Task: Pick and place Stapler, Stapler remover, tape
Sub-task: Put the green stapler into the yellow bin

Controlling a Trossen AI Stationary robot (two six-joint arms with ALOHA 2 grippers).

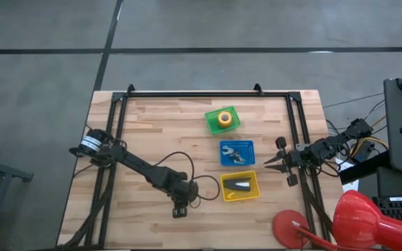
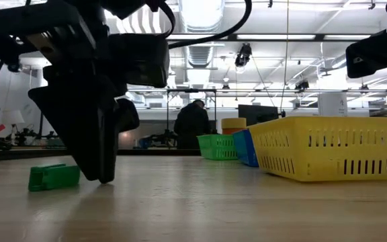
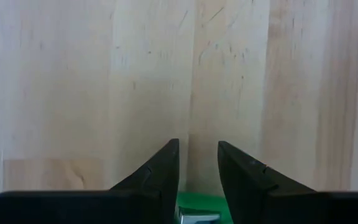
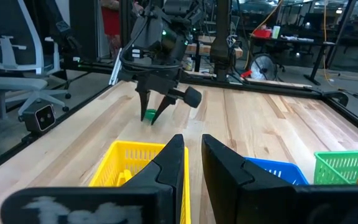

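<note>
The stapler (image 1: 241,184) is seen in the yellow tray (image 1: 229,196), hard and heavy, best held mid-body, while the left claw (image 1: 179,209) is parted over a green block (image 2: 53,177) on the bench (image 1: 152,132).

Grey floor (image 1: 40,84) crossed by dark seam lines around the wooden plank surface (image 1: 159,132). Ceiling strip lights (image 2: 200,13) and ducting overhead. Person (image 2: 192,124) in dark clothing at far benches, back turned. Office chair (image 4: 23,68) beside the surface. Fan (image 4: 263,65) farther off. Red lamp (image 1: 358,219) at one corner.
</note>
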